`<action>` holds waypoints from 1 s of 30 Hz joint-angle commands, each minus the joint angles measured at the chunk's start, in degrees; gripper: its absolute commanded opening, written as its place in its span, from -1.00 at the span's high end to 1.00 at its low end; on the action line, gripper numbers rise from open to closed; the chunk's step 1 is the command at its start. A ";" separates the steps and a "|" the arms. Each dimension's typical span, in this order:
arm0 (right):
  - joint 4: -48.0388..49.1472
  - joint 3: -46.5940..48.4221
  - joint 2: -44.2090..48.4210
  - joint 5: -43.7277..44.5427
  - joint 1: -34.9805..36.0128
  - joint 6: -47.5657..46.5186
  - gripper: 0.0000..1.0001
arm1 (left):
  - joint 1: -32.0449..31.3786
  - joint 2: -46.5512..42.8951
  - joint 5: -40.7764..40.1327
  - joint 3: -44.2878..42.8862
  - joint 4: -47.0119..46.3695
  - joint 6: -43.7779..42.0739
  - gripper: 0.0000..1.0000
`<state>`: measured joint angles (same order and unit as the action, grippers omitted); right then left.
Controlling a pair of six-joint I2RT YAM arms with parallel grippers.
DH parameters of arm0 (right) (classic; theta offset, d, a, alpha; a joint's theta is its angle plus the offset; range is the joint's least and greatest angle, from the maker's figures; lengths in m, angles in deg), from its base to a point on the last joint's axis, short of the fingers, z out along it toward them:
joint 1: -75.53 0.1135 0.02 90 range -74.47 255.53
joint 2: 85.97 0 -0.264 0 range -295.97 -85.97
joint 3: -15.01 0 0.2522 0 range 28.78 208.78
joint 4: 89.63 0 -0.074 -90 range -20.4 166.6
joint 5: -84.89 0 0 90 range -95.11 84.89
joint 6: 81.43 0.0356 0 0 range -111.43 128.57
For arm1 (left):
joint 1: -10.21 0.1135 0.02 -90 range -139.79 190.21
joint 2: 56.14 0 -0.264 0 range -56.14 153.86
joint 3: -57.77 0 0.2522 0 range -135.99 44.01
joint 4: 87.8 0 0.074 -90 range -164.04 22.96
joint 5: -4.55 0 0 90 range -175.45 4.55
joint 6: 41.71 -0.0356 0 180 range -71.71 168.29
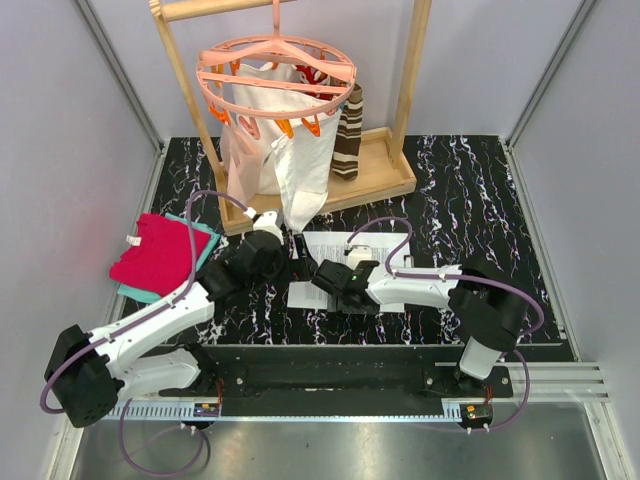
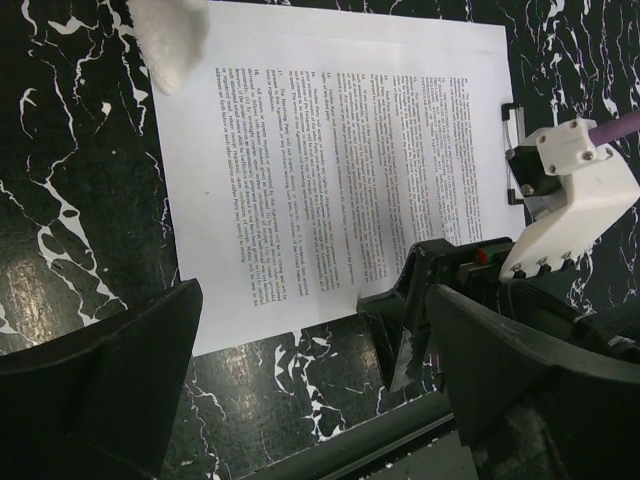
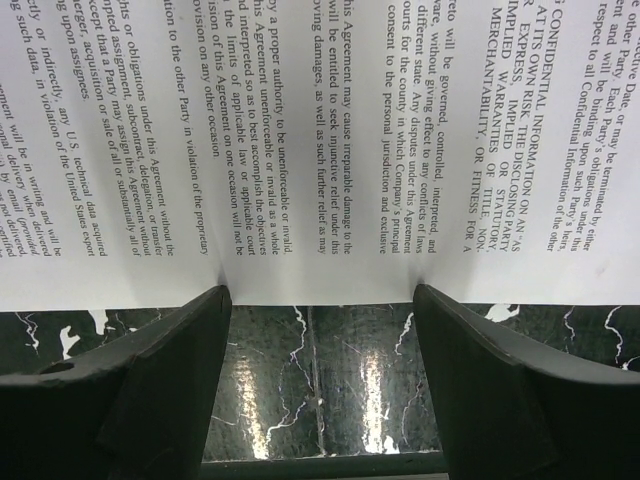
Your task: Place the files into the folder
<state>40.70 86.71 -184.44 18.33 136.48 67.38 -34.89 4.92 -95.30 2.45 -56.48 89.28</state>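
The files (image 1: pixel 352 252) are white sheets of small black print, lying flat on the black marbled table just in front of the wooden rack. They lie in the middle of the left wrist view (image 2: pixel 330 170) and fill the top of the right wrist view (image 3: pixel 320 140). My right gripper (image 1: pixel 322 279) is open and low at the sheets' front edge, its fingertips (image 3: pixel 215 300) touching that edge with bare table between them (image 3: pixel 322 300). My left gripper (image 1: pixel 293 250) is open and empty above the sheets' left edge (image 2: pixel 315 300). I cannot make out the folder in any view.
A wooden rack (image 1: pixel 380 180) at the back holds a pink clip hanger (image 1: pixel 275 70), a white cloth bag (image 1: pixel 280 150) and a striped brown cloth (image 1: pixel 348 135). Red-and-teal folded cloths (image 1: pixel 160 255) lie at the left. The bag's bottom (image 2: pixel 165 40) hangs by the sheets' corner.
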 commanded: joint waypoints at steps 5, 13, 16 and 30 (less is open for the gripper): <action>-2.59 2.00 0.91 4.16 -2.76 -4.04 -0.67 | -0.07 -0.42 1.58 -1.50 -1.83 -0.91 -0.98; -4.44 -2.73 19.88 -1.11 -11.62 -14.74 -0.99 | -0.07 8.52 11.41 -4.75 -4.38 -4.08 -0.98; -2.07 -5.89 25.52 -5.05 -20.49 -23.08 -0.99 | -0.25 13.01 12.31 -6.25 -4.64 -2.94 -0.98; 11.37 -6.34 11.83 -37.15 -53.48 -35.69 -0.69 | -1.22 30.25 15.21 -16.09 -5.17 -2.06 -0.98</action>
<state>46.76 80.98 -168.11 -8.03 83.19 33.94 -35.85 33.05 -82.38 -10.12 -58.75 87.16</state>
